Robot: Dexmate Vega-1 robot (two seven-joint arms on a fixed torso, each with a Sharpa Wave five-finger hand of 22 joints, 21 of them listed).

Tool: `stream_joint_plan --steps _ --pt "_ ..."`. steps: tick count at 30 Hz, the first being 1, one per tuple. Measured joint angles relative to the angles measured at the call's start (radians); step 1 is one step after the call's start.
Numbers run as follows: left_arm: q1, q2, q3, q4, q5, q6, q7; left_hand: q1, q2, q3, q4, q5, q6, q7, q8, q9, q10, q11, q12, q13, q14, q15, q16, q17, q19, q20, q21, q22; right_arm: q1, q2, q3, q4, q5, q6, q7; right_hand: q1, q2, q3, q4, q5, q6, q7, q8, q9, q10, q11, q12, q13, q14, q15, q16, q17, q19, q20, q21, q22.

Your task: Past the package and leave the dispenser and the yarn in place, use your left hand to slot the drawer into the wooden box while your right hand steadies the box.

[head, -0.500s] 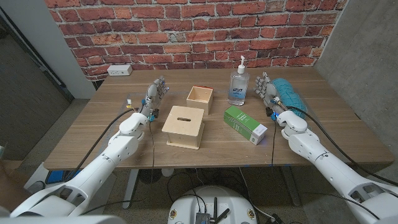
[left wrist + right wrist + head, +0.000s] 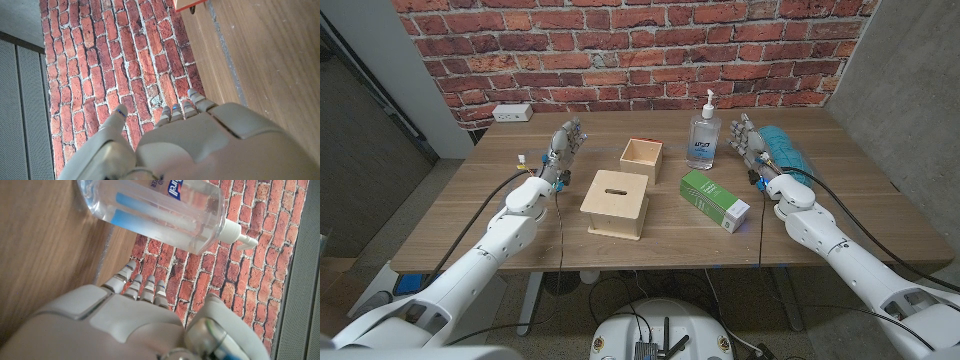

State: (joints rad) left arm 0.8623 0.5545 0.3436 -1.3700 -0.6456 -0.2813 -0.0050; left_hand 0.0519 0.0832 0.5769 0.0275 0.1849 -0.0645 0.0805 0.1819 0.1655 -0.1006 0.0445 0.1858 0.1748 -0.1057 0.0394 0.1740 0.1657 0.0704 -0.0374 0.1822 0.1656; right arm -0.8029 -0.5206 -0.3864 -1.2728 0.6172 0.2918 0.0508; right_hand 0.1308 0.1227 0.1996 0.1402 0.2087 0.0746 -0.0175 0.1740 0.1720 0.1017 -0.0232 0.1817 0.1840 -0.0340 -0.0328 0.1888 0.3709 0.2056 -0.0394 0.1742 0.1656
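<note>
Currently your left robot hand [image 2: 566,146], fingers apart and holding nothing, stands just left of the drawer [image 2: 642,158]; the wooden box [image 2: 616,203] lies nearer you; your right robot hand [image 2: 750,143] is likewise empty.

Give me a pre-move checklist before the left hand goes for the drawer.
1. Left hand free, fingers apart: ok.
2. Right hand free, not yet on the box: ok.
3. Drawer upright, open side up, apart from the box: ok.
4. Box opening facing the drawer: cannot tell.
5. Package beside the box, not touching it: ok.
6. Dispenser and yarn close by the right hand: not ok, bump risk.
</note>
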Motion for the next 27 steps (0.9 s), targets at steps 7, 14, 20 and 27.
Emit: stream_joint_plan --steps 7,14,20,27 --pt "0.010 0.009 -0.003 -0.024 0.011 0.006 0.019 0.000 0.000 0.004 -0.004 0.000 0.003 -0.004 0.000 0.000 0.000 0.000 0.000 0.000 0.004 -0.004 0.000 0.000 0.005 0.005 0.000 0.000 -0.007 0.003 0.000 0.001 -0.012 0.019 -0.014 0.000 0.000 0.004 -0.004 0.007 0.000 0.000 0.004 0.000 0.009 0.001 0.000 0.000 0.000 0.000 0.000 -0.005 0.000 0.000 0.004 0.000" --pt "0.013 0.022 -0.003 -0.044 0.022 0.017 0.025 0.005 0.005 0.010 -0.010 0.000 0.009 -0.008 0.000 0.000 0.004 -0.004 0.000 0.000 0.006 -0.006 0.000 0.000 0.011 0.000 0.000 0.000 -0.021 0.004 0.001 -0.007 -0.025 0.031 -0.037 0.000 0.000 0.004 -0.004 0.007 0.005 -0.005 0.003 0.000 0.009 0.002 0.000 0.000 0.000 0.000 0.000 -0.009 0.000 0.000 0.004 -0.003" --pt "0.005 0.034 -0.001 -0.054 0.034 0.029 0.025 0.005 0.005 0.014 -0.014 0.000 0.019 -0.009 0.000 0.000 0.009 -0.009 0.007 0.000 0.019 -0.007 0.004 0.000 0.011 0.000 0.000 0.000 -0.037 -0.001 0.005 -0.028 -0.032 0.034 -0.056 0.000 0.000 0.004 -0.004 0.007 0.005 -0.005 0.003 0.000 0.009 0.002 0.000 0.000 0.000 0.000 0.000 -0.009 0.000 0.000 0.004 -0.003" --pt "-0.002 0.046 0.004 -0.064 0.051 0.047 0.019 0.024 0.015 0.019 -0.039 0.000 0.037 -0.012 0.001 0.000 0.021 -0.017 0.007 -0.002 0.033 -0.011 0.004 -0.003 0.014 0.004 0.000 -0.003 -0.056 -0.010 0.010 -0.056 -0.036 0.034 -0.068 0.000 0.000 0.008 -0.007 0.007 0.007 -0.004 0.003 0.000 0.013 -0.002 0.000 0.000 0.000 0.000 0.000 -0.014 0.000 0.000 0.004 -0.003"
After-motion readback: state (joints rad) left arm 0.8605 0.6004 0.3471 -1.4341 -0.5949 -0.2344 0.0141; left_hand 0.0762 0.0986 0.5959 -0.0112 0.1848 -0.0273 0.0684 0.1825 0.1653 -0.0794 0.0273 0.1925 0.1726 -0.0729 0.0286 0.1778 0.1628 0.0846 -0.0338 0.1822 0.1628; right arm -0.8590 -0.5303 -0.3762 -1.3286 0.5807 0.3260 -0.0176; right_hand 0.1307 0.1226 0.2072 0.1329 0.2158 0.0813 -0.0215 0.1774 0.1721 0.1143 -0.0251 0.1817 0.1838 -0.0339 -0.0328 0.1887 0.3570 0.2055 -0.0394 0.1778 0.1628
